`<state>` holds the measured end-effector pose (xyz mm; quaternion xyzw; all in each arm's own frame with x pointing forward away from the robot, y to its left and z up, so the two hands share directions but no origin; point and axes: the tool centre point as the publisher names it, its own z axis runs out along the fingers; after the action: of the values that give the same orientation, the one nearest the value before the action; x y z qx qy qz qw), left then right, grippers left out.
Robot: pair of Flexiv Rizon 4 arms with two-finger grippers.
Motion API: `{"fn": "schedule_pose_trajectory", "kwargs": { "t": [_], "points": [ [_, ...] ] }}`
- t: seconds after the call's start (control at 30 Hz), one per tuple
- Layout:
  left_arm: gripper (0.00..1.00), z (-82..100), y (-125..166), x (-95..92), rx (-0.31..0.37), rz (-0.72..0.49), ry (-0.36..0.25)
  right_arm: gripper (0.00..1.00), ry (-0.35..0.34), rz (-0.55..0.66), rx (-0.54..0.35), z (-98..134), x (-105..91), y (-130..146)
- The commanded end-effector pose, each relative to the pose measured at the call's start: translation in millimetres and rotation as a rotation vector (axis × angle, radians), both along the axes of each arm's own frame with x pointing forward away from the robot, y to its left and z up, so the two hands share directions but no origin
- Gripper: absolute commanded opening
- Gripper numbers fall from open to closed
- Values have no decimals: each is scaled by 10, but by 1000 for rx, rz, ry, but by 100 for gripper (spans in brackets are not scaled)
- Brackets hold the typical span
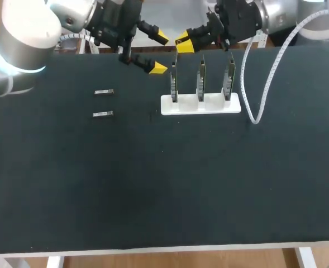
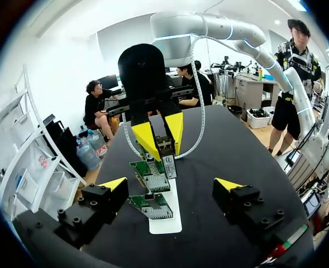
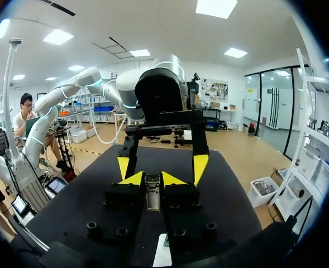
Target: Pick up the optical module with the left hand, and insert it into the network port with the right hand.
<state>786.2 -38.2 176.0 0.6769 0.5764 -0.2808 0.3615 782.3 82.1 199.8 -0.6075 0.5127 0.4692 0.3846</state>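
My right gripper [image 1: 183,42] hangs just above the leftmost of three upright circuit boards [image 1: 174,84] in a white holder [image 1: 220,106]. It is shut on a small metal optical module [image 3: 152,192], which the left wrist view shows as the module [image 2: 168,162] pointing down at the boards [image 2: 153,177]. My left gripper [image 1: 160,53] stands wide open and empty just left of the holder, facing the right gripper [image 2: 160,134]. From the right wrist view, the left gripper [image 3: 162,166] straddles the space ahead of my right gripper [image 3: 152,180].
Two more optical modules [image 1: 104,92] [image 1: 103,114] lie on the black table to the left of the holder. A white ribbed cable [image 1: 253,109] loops onto the table right of the holder. The front half of the mat is open surface.
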Motion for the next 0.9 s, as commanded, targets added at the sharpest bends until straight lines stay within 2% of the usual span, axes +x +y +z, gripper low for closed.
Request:
{"fn": "schedule_pose_trajectory", "kwargs": {
  "t": [0.03, 0.9],
  "points": [
    [100, 8, -8, 19, 5, -3, 3, 0, 6, 1, 1, -47, 29, 12],
    [100, 8, -8, 19, 5, -3, 3, 0, 26, 7, -28, -154, 235, 39]
  ]
}}
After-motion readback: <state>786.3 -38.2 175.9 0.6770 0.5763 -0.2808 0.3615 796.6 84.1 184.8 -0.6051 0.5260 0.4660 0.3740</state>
